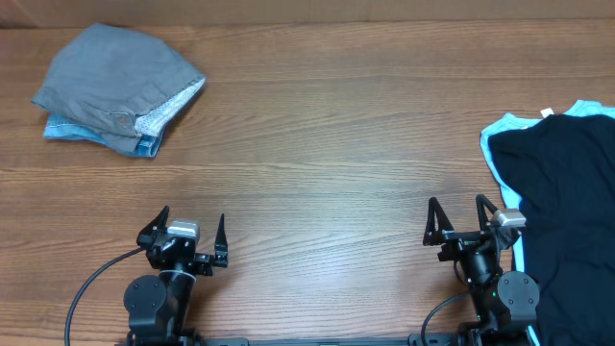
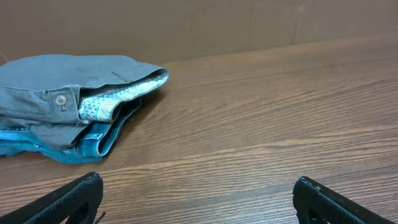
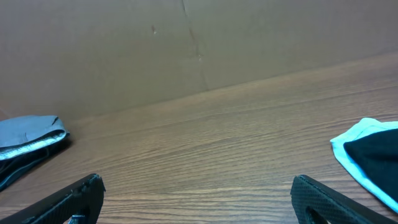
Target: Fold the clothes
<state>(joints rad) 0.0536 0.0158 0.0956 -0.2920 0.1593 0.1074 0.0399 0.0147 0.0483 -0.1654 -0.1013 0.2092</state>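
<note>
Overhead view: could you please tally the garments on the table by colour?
Grey garment: 1
Blue denim garment: 1
Black T-shirt: 1
Light blue T-shirt: 1
Total: 4

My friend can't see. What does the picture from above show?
A black T-shirt lies unfolded on a light blue T-shirt at the right edge of the wooden table. The left gripper and right gripper sit open and empty at the near edge; a folded grey and blue pile sits at the far left.
</note>
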